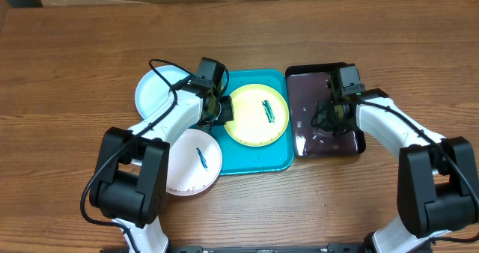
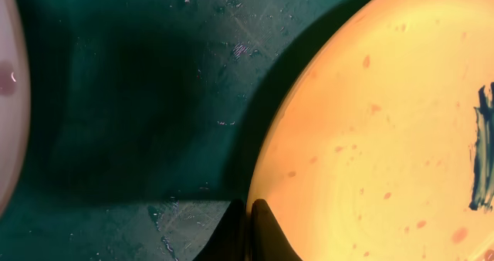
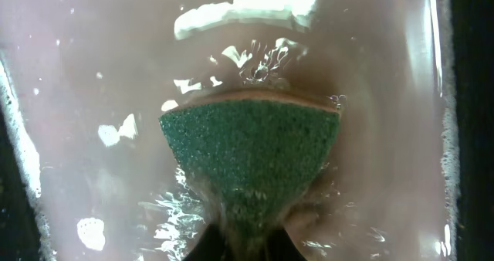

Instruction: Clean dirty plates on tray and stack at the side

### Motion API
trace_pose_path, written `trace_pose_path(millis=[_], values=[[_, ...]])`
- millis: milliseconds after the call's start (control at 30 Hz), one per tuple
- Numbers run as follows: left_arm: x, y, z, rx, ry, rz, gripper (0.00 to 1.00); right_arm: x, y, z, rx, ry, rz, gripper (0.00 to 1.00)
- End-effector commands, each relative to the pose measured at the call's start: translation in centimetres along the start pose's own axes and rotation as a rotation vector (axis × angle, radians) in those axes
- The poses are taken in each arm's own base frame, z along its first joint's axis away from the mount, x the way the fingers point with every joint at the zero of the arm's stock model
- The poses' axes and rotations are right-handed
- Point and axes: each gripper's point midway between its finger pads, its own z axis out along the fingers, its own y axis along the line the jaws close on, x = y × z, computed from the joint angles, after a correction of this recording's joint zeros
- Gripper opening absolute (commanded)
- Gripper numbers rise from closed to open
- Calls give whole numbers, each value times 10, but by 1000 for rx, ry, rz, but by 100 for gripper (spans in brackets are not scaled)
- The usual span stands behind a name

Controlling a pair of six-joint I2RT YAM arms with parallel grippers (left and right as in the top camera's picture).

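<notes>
We get bright, even light from above on the table (image 1: 75,51), shadows soft. Left wrist view dim: heavy shadow across the teal tray (image 2: 116,99), yellow plate (image 2: 370,122) glowing orange, slightly soft. Right wrist: white glare patches on the wet black tray (image 3: 77,60), sponge (image 3: 251,153) sharp.

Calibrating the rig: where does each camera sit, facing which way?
Overhead: above the table, facing down; turquoise tray, black tray, left arm, right arm.
Left wrist: facing down at yellow-green plate; left gripper pinches its rim.
Right wrist: facing down into black tray; right gripper shut on green sponge.
Shared: overhead and left wrist show the teal smear.
</notes>
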Motion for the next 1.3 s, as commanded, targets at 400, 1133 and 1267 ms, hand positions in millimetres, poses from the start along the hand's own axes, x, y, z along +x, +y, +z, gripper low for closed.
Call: trace_pose_path(millis=[400,1133,1267], values=[[5,5,10,-23,22,-12,4,-39,42,-110,-180,-102,-154,4],[4,37,6,-86,36,-194,4,-23,15,-74,-49,-56,-24,4],[4,37,6,-88,38,-194,4,-29,2,-68,17,-92,88,4]])
